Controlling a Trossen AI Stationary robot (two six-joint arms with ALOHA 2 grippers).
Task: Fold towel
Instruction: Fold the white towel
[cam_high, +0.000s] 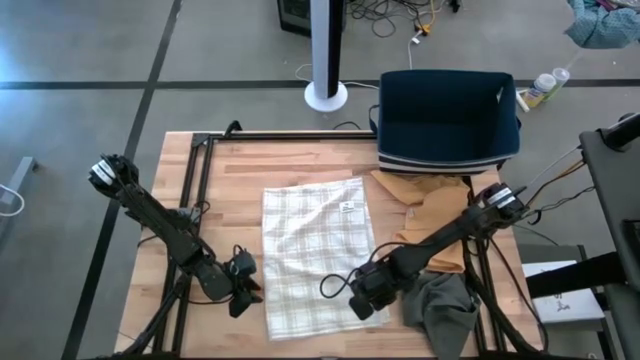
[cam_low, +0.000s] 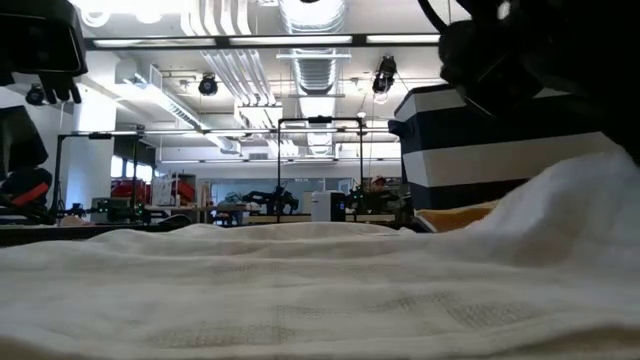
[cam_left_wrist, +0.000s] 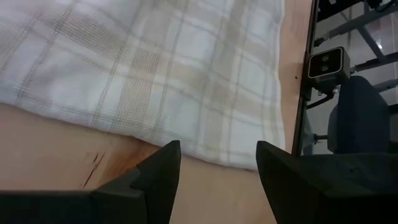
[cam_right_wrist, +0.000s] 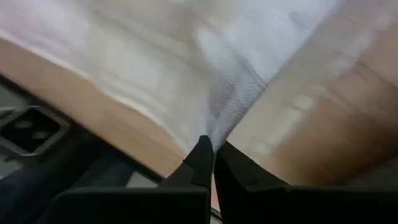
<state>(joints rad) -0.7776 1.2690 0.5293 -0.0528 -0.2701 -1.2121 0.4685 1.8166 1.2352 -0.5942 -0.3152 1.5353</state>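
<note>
- Plaid towel (cam_high: 312, 256) spread flat on the wooden table (cam_high: 230, 205), roughly mid-table, one layer only as far as the high view shows; no fold made yet.
- Whole of the folding left to do, by this judgement: corners to be lifted, carried across, laid down, smoothed.
- First step under way on one side only: right gripper (cam_high: 362, 305) at the towel's near right corner, fingers pinched together on a peak of cloth (plain in the right wrist view, where the fabric rises into a tent between the closed tips (cam_right_wrist: 212, 149)).
- Right arm stretched diagonally from its base at the table's right edge down toward the near edge, wrist low over the cloth.
- Left gripper (cam_high: 243, 291) just beside the towel's near left edge, not touching it; fingers (cam_left_wrist: 158, 171) part open, nothing between them, bare wood below and the towel's hem just ahead.
- Left arm likewise angled from the far left down toward the near side, held low, apparently poised for the left corner (a judgement, not a thing seen).
- Other items well clear of the work: tan cloth (cam_high: 425, 215) and grey cloth (cam_high: 440, 305) to the right of the towel, dark bin (cam_high: 447, 118) at the far edge.
- Low view: towel filling the foreground, right side lifted into a hump.
</note>
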